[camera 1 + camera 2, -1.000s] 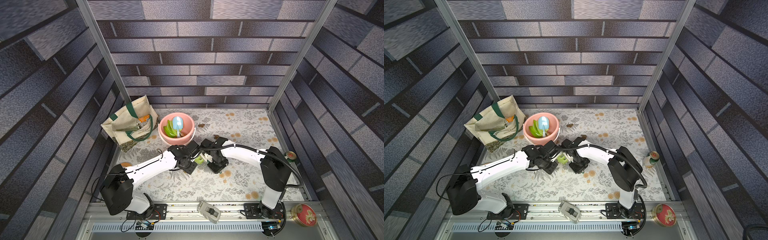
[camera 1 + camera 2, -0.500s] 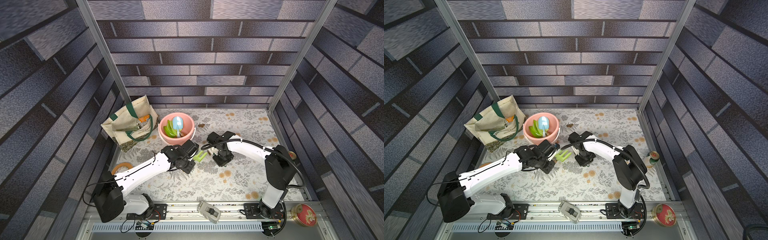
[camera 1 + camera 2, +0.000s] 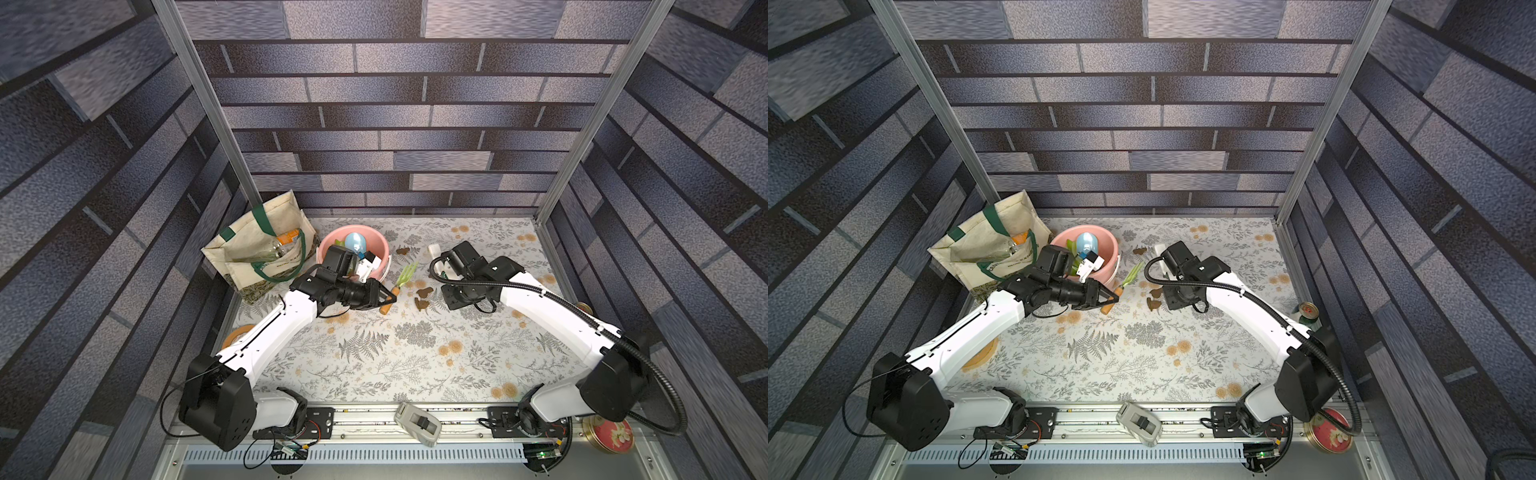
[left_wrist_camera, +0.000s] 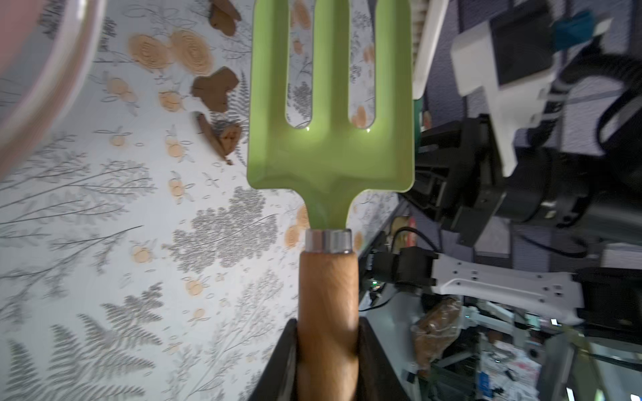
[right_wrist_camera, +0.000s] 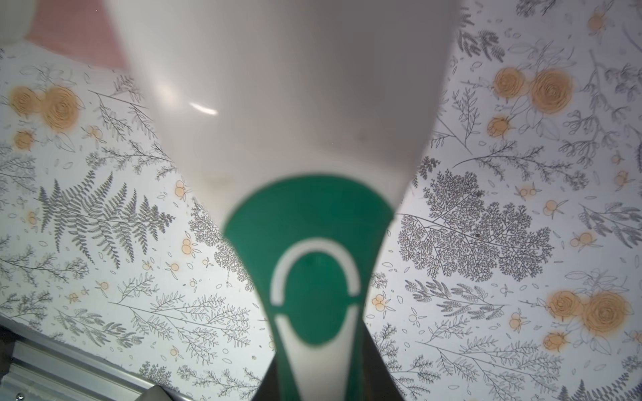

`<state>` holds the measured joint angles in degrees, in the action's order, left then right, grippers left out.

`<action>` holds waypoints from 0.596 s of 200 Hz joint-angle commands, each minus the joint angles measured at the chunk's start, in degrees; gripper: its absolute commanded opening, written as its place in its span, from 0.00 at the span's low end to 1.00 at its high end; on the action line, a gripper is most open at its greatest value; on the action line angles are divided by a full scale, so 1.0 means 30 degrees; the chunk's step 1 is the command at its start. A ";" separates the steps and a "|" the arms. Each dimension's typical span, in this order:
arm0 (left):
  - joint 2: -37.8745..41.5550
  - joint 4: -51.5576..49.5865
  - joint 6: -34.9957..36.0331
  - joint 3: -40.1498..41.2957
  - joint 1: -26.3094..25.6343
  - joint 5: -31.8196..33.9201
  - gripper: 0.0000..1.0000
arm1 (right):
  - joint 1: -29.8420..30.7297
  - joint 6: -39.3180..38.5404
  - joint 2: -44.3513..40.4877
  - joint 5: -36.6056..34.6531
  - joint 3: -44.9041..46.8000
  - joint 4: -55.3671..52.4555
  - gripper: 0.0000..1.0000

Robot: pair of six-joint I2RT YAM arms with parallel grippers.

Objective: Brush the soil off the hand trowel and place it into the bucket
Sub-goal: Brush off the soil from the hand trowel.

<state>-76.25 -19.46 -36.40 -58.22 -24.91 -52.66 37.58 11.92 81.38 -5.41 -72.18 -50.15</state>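
Observation:
The hand trowel [image 4: 330, 156] has a green three-tined head and a wooden handle. My left gripper [image 4: 328, 347] is shut on that handle and holds it above the mat, just right of the pink bucket [image 3: 380, 249]. Both top views show the trowel [image 3: 406, 274] [image 3: 1133, 274] in the left gripper [image 3: 384, 296] [image 3: 1108, 300]. No soil shows on the head. Brown soil blobs [image 3: 424, 293] [image 4: 215, 88] lie on the mat between the arms. My right gripper [image 5: 318, 375] is shut on a white and green brush [image 5: 278, 104], right of the trowel and apart from it.
A blue trowel [image 3: 354, 241] and green tools lie in the bucket. A cream tote bag [image 3: 262, 249] stands at the back left. A tape roll [image 3: 235, 334] lies by the left wall. A grey device [image 3: 417, 424] and a red tin [image 3: 609, 434] sit at the front.
The two grippers have risen. The left one has carried the trowel back toward the bucket. The right one has moved back and to the right with the brush.

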 commanded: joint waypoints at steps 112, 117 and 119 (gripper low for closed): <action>-0.4923 2.5015 -2.4700 -0.0060 0.0013 -0.0321 0.14 | 0.0071 -0.0656 -0.4850 0.0336 0.3524 0.8995 0.00; -0.4768 2.4977 -2.4808 -0.0048 -0.0039 -0.0139 0.14 | 0.0066 -0.0738 -0.4758 0.0527 0.3524 0.9198 0.00; -0.4725 2.4924 -2.4846 -0.0026 -0.0068 -0.0096 0.14 | 0.0069 -0.0763 -0.4712 0.0620 0.3524 0.9271 0.00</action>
<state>-92.09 46.15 -102.08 -56.82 -24.21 -56.90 37.63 11.20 66.26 -5.69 -61.98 -27.68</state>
